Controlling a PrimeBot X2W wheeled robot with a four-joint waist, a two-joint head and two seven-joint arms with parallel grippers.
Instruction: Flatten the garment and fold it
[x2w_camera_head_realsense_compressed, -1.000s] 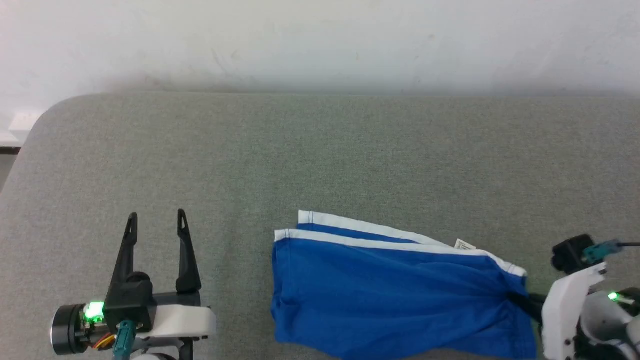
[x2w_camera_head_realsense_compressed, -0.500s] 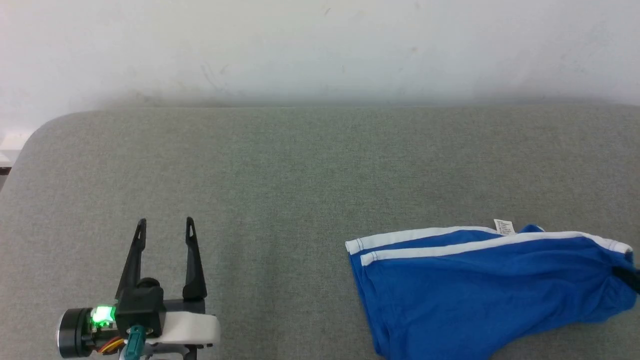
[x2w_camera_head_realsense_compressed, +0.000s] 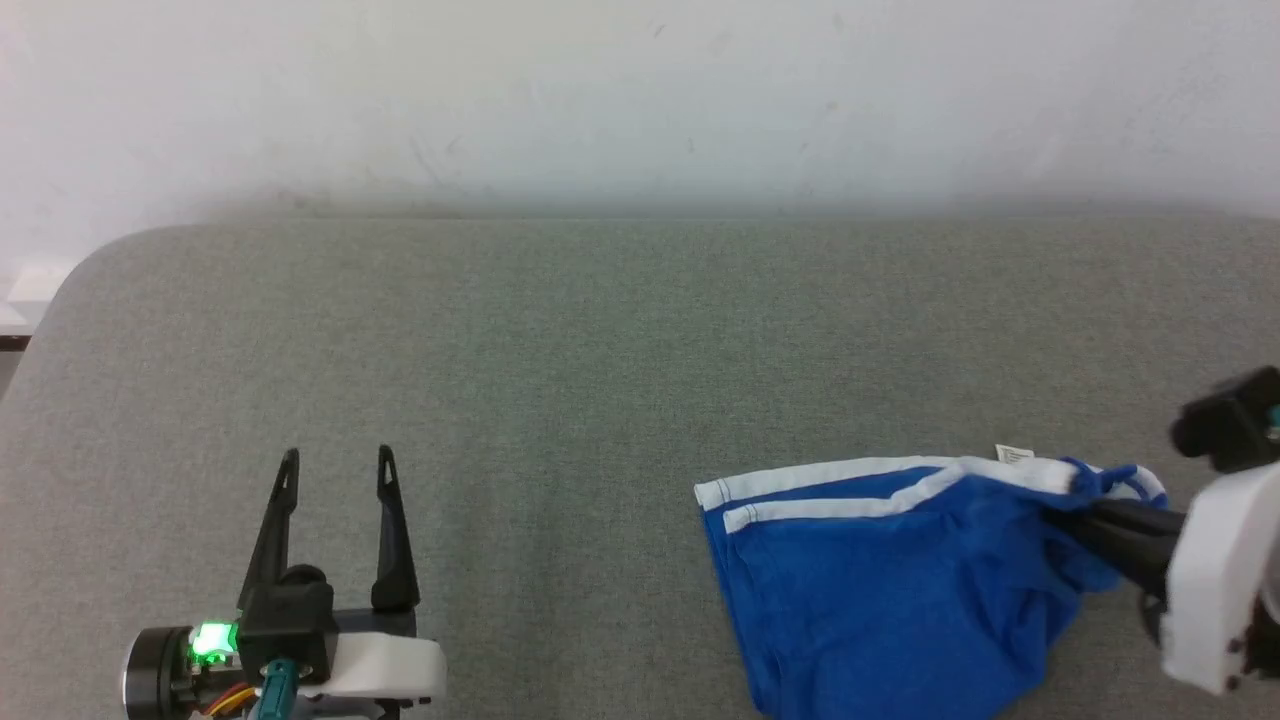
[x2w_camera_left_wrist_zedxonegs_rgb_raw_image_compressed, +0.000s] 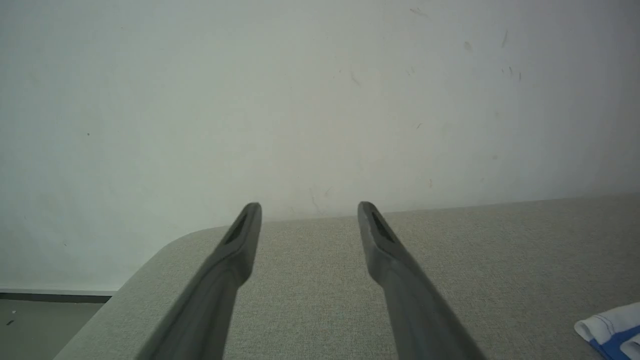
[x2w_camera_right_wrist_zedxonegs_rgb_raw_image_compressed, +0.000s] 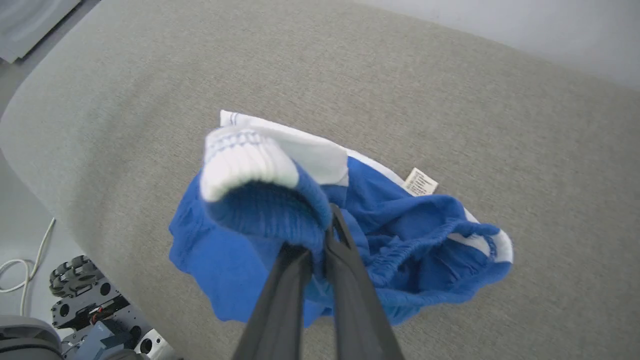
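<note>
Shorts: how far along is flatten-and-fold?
Done: nothing yet; the shorts lie bunched and wrinkled on the grey surface. In hand: right jaws shut on a raised bunch of fabric at one end. Left jaws open, idle, apart from the shorts. Remaining: flattening and every fold.

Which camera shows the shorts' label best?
Right wrist view: the label is close, with print lines visible. The head view shows the label as a tiny white tab; the left wrist view catches a hem corner.

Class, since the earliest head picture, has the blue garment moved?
Yes: the garment has slid rightward, farther from the table's rounded left corner, pinched by the right end effector.
</note>
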